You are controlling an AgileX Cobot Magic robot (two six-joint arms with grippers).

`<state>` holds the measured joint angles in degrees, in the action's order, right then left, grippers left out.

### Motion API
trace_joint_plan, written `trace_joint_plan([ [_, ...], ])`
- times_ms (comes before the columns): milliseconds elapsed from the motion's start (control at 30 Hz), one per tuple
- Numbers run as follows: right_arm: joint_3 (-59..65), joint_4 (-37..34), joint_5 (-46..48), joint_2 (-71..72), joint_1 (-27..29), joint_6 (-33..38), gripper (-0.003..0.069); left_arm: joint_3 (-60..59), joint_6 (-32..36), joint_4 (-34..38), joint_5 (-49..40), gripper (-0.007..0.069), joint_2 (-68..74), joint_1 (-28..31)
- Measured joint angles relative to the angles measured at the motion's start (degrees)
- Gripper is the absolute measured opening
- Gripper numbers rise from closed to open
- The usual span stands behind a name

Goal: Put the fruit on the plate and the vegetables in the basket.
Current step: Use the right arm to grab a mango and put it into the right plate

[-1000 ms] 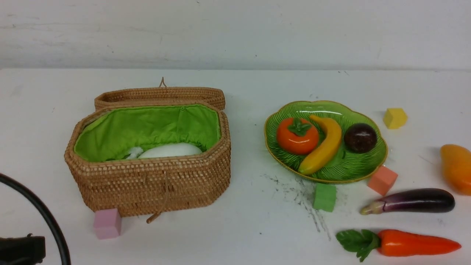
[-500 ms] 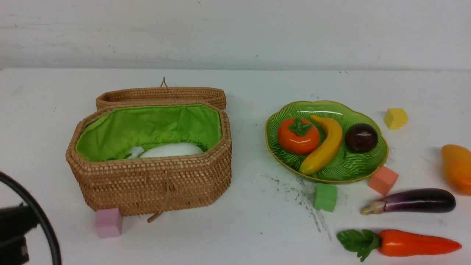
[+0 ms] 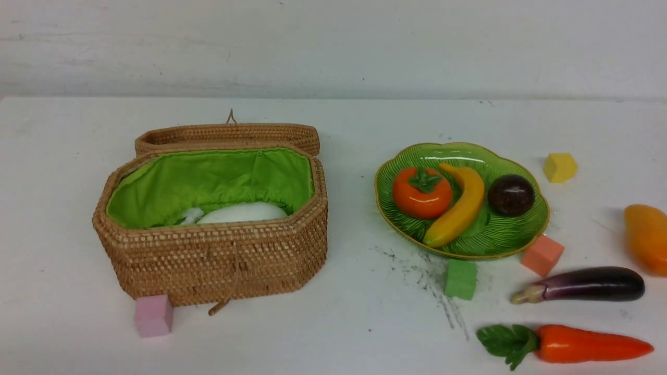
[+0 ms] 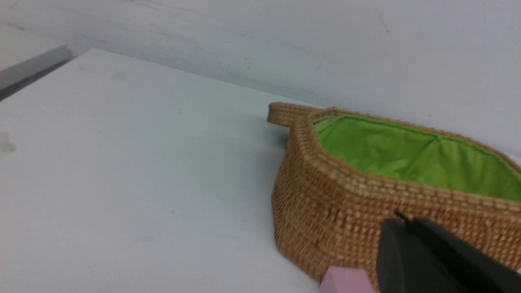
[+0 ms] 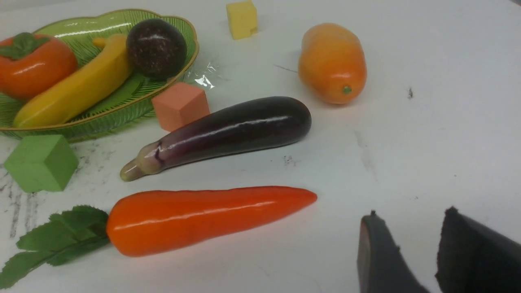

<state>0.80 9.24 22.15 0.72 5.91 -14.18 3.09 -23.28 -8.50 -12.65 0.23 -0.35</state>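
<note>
From here I see a pale wall rising behind a white tabletop, which carries dark scuffs in front of the plate. The biggest thing on it is the wicker basket, over on the left, its lid tipped back behind it and the white radish lying in the green lining. To the right sits the green plate, with the persimmon, banana and mangosteen on it. The carrot, eggplant and mango lie on the tabletop, the mango cut off by the front view's edge. Smallest are the cubes: pink, salmon, green and yellow.

The front view shows neither gripper; the wrist views do. The right one also shows the mango whole. The left gripper is pressed together, near the basket and pink cube. The right gripper has its fingers spread with bare tabletop between them, near the carrot's tip, gripping nothing.
</note>
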Motion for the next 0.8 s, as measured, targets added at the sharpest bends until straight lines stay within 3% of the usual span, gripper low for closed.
trace_joint_plan([
  [267, 0.0, 0.0, 0.0, 0.0, 0.0, 0.0, 0.0242, -4.88, 1.24, 2.43, -9.78, 0.0008, -0.76, 1.1],
  [533, 0.0, 0.0, 0.0, 0.0, 0.0, 0.0, 0.0242, -4.88, 1.92, 2.59, -10.0, 0.0015, -0.76, 1.69],
  [800, 0.0, 0.0, 0.0, 0.0, 0.0, 0.0, 0.0242, -4.88, 1.98, 2.65, -10.0, 0.0025, -0.76, 5.87],
])
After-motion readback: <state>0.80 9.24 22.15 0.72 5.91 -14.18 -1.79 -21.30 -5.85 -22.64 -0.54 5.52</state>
